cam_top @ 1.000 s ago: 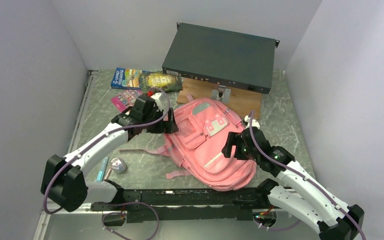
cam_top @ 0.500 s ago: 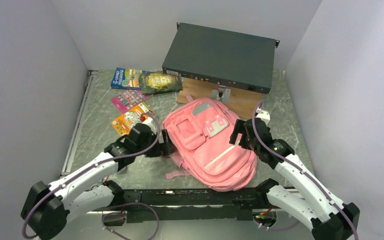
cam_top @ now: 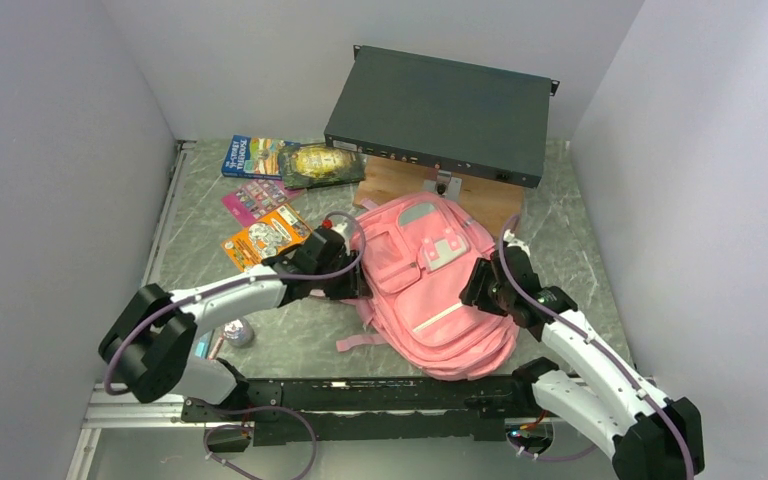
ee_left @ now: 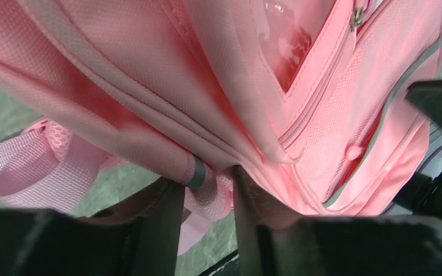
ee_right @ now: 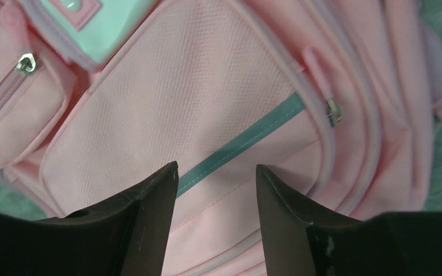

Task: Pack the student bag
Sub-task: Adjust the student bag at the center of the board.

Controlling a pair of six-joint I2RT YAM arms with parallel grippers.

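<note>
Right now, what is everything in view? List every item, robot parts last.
student bag: one, pink, mid-table, front up
rack unit: one, dark grey, at the back
wooden board: one, brown, below the rack unit
blue book: one, blue, back left
packet: one, green and yellow, beside the blue book
card: one, pink, nearer than the blue book
booklet: one, orange, left of the bag
round thing: one, silvery, near edge, left
table: one, grey-green
left gripper: one, black, clamped on the bag's side fabric
right gripper: one, black, open over the bag's front
</note>
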